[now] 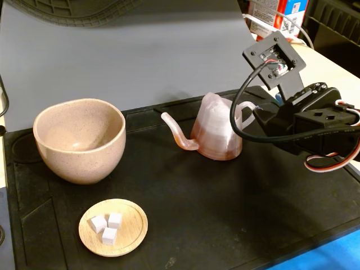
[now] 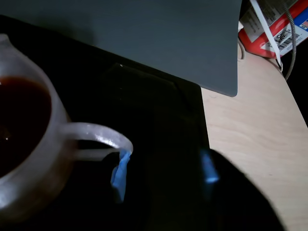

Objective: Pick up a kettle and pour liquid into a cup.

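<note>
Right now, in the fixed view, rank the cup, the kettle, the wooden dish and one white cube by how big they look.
1. cup, clearly largest.
2. kettle, counting its spout; body alone looks close to the dish.
3. wooden dish, nearer the camera, so this ranking is unsure.
4. white cube, smallest.

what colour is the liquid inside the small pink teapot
Dark amber-brown, like tea; seen best in the wrist view, filling the translucent pink ridged plastic kettle as liquid.

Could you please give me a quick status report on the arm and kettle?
Gripper at kettle handle, grip state unclear. Kettle standing on mat, liquid inside. Cup empty.
</note>
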### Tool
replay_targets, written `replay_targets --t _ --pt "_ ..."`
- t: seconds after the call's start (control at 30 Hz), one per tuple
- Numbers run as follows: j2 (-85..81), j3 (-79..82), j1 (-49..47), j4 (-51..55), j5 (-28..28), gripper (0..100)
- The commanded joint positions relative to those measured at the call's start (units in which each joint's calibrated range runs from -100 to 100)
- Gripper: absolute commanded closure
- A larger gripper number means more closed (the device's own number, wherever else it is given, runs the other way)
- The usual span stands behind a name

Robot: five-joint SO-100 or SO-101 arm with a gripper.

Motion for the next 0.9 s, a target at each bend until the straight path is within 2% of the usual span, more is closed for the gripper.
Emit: replay_targets --t 0.0,0.63,0.87 --pt "0.0 -1.5 -0.6 -0.5 0.1 76" --pt "7.3 -8.4 -1.3 -0.8 0.1 76" --pt "6.8 -9.1 -2.0 -1.0 3.4 76"
